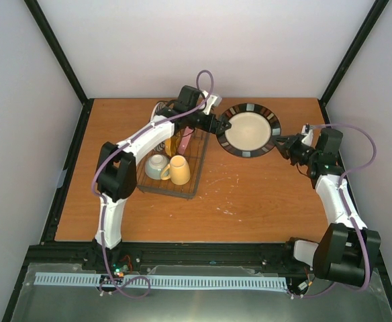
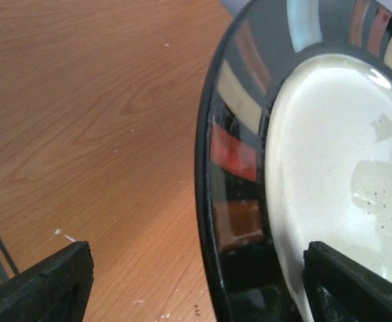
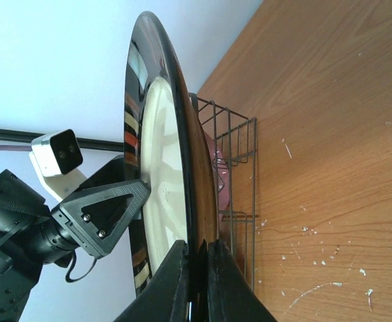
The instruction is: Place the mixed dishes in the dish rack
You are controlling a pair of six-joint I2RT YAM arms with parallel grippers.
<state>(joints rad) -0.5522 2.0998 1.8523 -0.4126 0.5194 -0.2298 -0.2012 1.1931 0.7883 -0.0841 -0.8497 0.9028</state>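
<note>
A dark-rimmed beige plate [image 1: 248,131] with coloured blocks on its rim hangs above the table, right of the dish rack [image 1: 172,191]. My right gripper [image 1: 281,144] is shut on its right rim; the right wrist view shows the plate [image 3: 159,147] edge-on, pinched between the closed jaws [image 3: 198,268]. My left gripper [image 1: 221,126] is open and straddles the plate's left rim [image 2: 239,201]. One finger [image 2: 45,285] stays well clear over the table and the other [image 2: 357,285] sits over the beige centre. In the rack are a pale blue-green bowl [image 1: 157,166], a yellow mug [image 1: 180,170] and upright plates, one pink [image 3: 221,174].
The wire rack [image 3: 239,168] stands on the left half of the wooden table [image 1: 250,194], under my left arm. Black frame posts and pale walls close in the table at the back and on both sides.
</note>
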